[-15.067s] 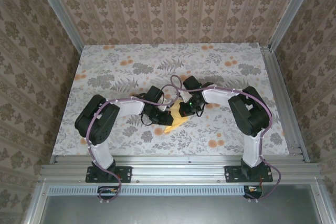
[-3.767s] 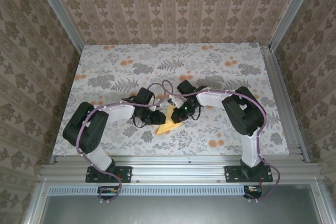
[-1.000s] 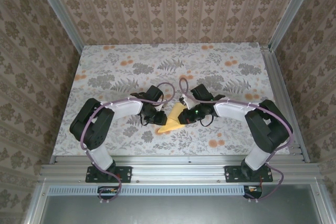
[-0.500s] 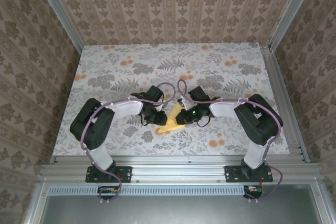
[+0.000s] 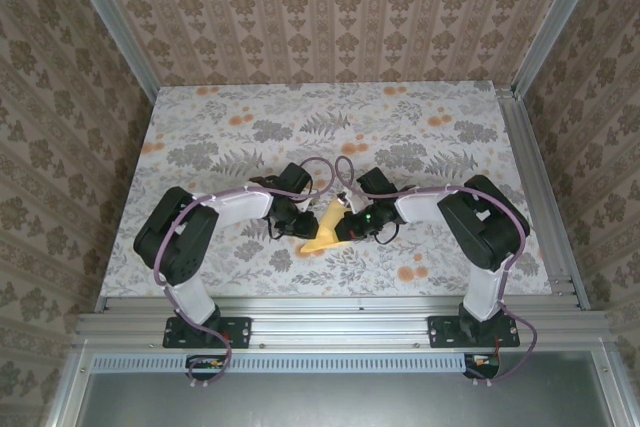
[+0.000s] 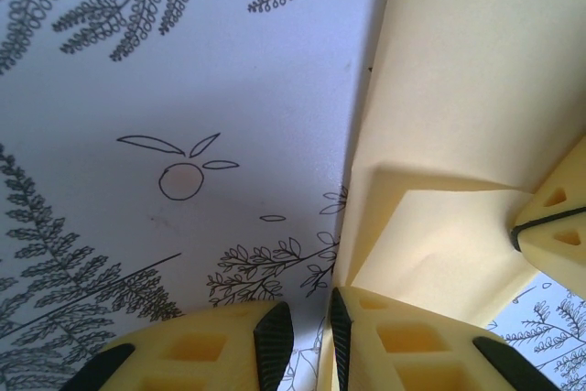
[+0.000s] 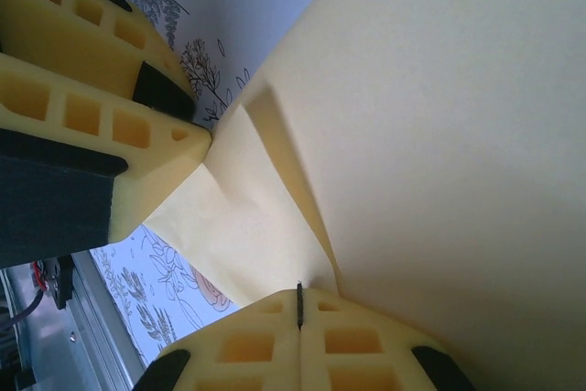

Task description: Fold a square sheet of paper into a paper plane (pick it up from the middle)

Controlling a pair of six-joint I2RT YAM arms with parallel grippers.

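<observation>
L gripper (image 6: pixel 307 329): left of centre on the flower cloth (image 6: pixel 183 89), jaws narrow w/ a small gap, cloth showing thru it. Edge of the paper (image 5: pixel 324 229) runs along the inner pad (image 6: pixel 340 327) of one finger. Can't tell if it's actually pinched there.

The paper: pale yellow, partly folded, w/ creases & a folded flap visible. From above it's a wedge, narrow end pointing to the far side, wide end to the near side. Sits near the middle of the cloth, btwn the two grippers, touching both.

R gripper (image 7: pixel 299 302): just right of the paper, jaws closed tight on its edge, only a thin dark line btwn the pads. The paper fans out from that grip.
</observation>
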